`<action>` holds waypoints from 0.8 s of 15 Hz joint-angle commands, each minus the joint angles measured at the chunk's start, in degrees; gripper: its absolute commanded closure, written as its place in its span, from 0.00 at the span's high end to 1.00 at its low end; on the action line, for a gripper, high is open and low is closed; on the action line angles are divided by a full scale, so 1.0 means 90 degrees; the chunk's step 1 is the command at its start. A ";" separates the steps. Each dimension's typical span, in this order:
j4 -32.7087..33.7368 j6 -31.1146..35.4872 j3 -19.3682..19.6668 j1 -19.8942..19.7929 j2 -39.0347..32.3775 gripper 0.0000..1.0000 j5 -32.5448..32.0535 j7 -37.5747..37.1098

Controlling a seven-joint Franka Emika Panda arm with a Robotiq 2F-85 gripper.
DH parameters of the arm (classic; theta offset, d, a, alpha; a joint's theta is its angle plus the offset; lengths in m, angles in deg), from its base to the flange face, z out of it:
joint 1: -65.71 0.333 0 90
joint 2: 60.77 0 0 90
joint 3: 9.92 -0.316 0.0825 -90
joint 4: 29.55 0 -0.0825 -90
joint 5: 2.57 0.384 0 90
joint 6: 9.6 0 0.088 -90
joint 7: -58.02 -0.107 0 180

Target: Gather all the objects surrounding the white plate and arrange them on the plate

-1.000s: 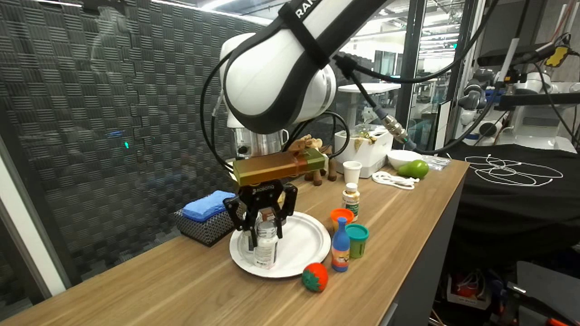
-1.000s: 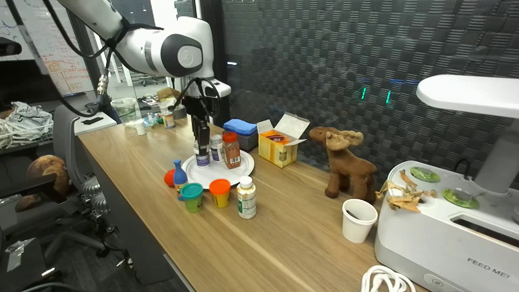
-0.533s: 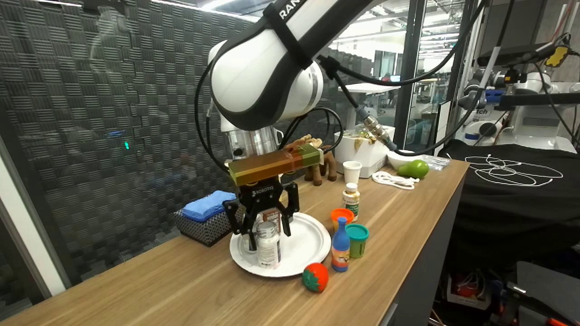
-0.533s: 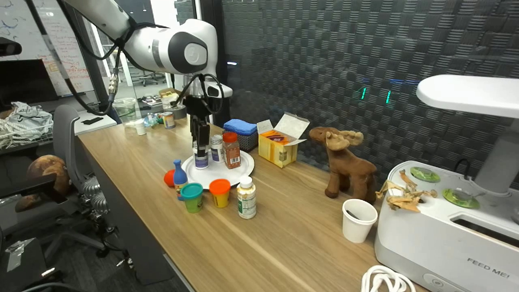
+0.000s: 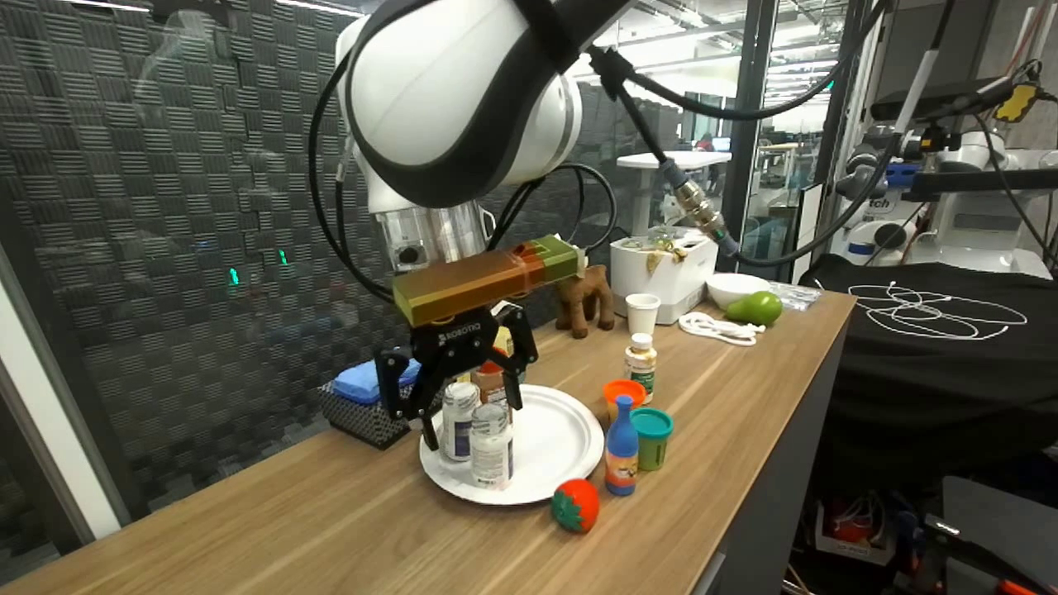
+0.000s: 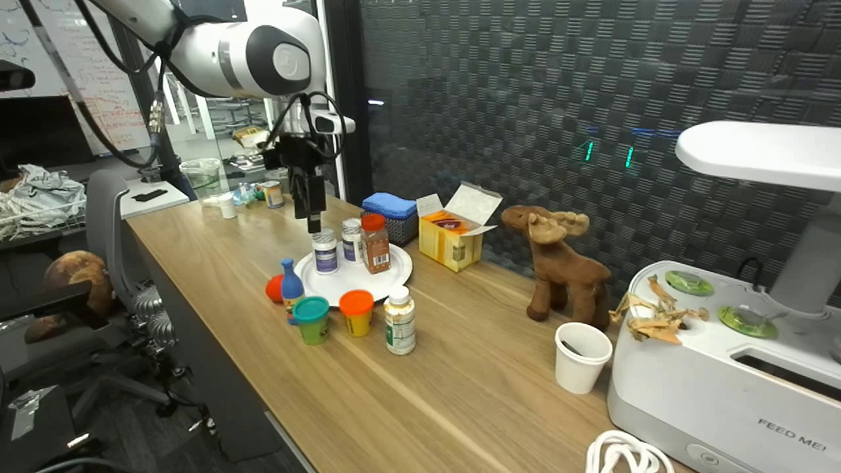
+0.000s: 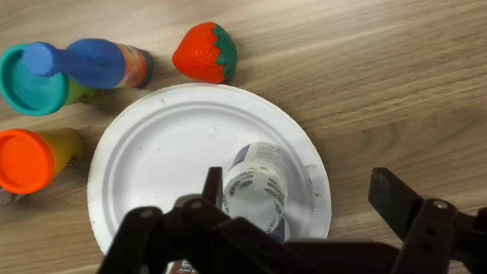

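While bottles [image 6: 326, 255] stand on plate [image 5: 554, 438], jaws risen, spread wider

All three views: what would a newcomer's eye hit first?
Likely the big white arm across the top of an exterior view, its hand open near the two white bottles on the white plate. Next, the red strawberry, vivid in the wrist view just outside the plate's rim. In an exterior view, the brown plush moose also stands out, right of the open yellow box.
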 commanded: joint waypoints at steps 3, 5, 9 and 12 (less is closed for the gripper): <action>-0.1734 0.0187 0.0055 0.0263 0.1738 1.00 -0.0341 -0.1514; -0.2441 0.0393 -0.0062 0.0241 0.2335 1.00 -0.0388 -0.2295; -0.2560 0.0340 -0.0383 0.0004 0.2362 1.00 -0.0336 -0.2684; -0.2765 0.0369 -0.0468 -0.0038 0.2520 1.00 -0.0332 -0.2740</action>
